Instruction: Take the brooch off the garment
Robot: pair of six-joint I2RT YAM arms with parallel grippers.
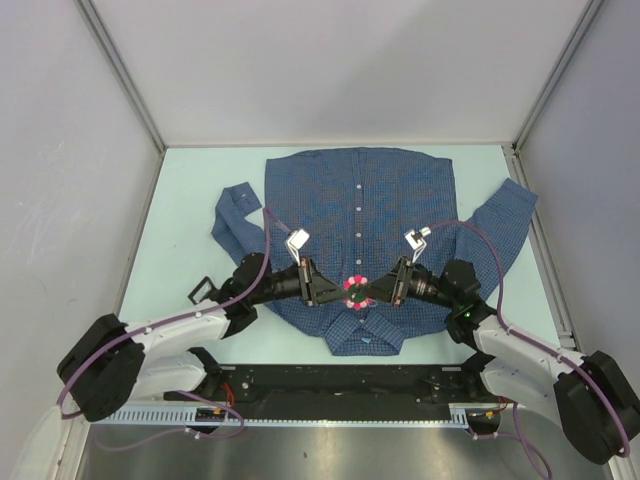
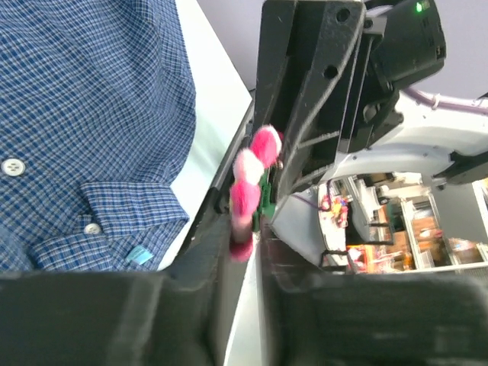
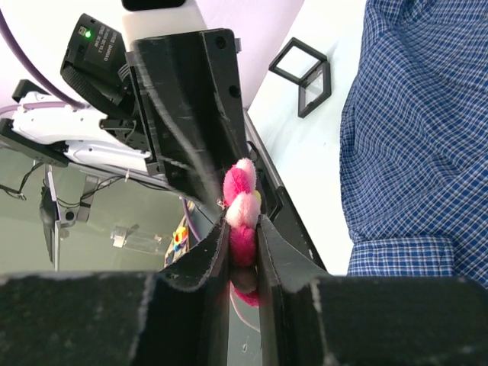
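Observation:
The brooch (image 1: pixel 356 290), a fuzzy pink and red flower, is held between both grippers, above the collar end of the garment (image 1: pixel 360 200). My left gripper (image 1: pixel 340 290) comes in from the left and my right gripper (image 1: pixel 372 291) from the right, tip to tip. In the right wrist view the right gripper (image 3: pixel 242 229) is shut on the brooch (image 3: pixel 240 202). In the left wrist view the left gripper (image 2: pixel 245 236) pinches the lower petals of the brooch (image 2: pixel 250 179). The blue checked garment (image 2: pixel 76 114) (image 3: pixel 419 137) lies flat, apart from the brooch.
A small black square frame (image 1: pixel 203 289) lies on the pale table left of the shirt and shows in the right wrist view (image 3: pixel 305 72). A black rail (image 1: pixel 330 385) runs along the near edge. Grey walls enclose the table.

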